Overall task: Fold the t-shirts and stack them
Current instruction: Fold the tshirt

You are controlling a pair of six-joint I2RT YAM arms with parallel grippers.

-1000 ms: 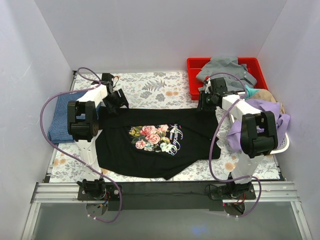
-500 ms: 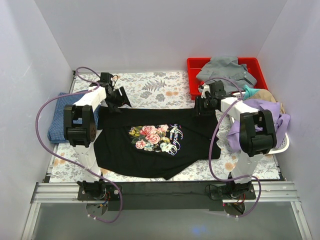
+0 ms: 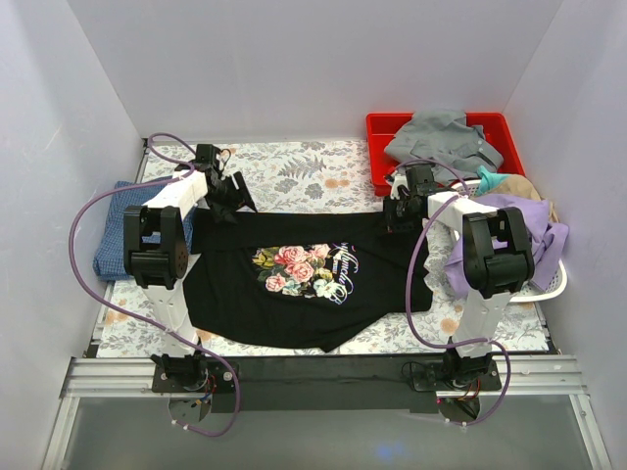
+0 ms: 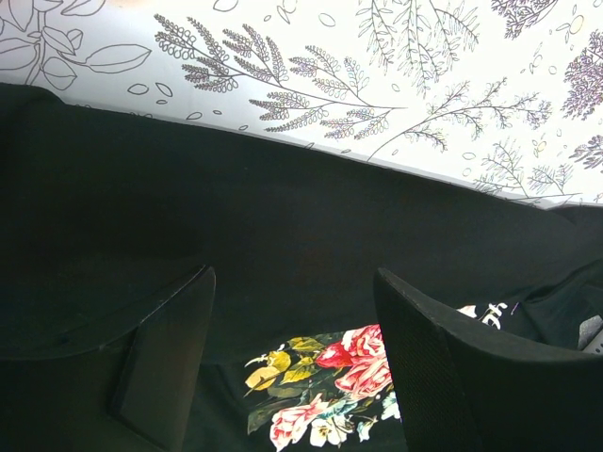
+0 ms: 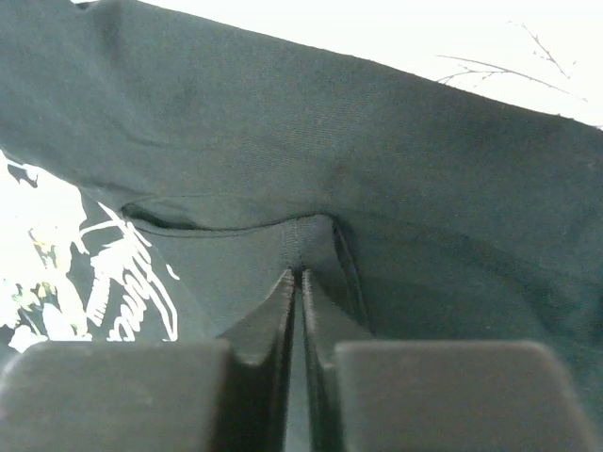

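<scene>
The black t-shirt [image 3: 313, 284] lies spread on the table, its pink-rose print [image 3: 294, 266] and pale script facing up. My left gripper [image 3: 227, 199] is open and empty, just above the shirt's far left edge. In the left wrist view the gripper [image 4: 292, 278] hovers over black cloth [image 4: 283, 198] with the roses [image 4: 330, 381] below. My right gripper [image 3: 400, 212] is shut on a fold at the shirt's far right edge. In the right wrist view the gripper [image 5: 300, 276] pinches a seam of the shirt [image 5: 396, 160]. The mottled blue t-shirt [image 3: 116, 233] lies at the left edge.
A red bin [image 3: 376, 128] at the back right holds grey clothing [image 3: 441, 137]. A white basket [image 3: 554, 284] on the right holds purple cloth [image 3: 509, 230]. A floral tablecloth [image 3: 304, 171] covers the table. White walls enclose three sides.
Both arms have shifted slightly. The left gripper has risen a little. The right arm has drawn in to the left over the shirt's far right edge.
</scene>
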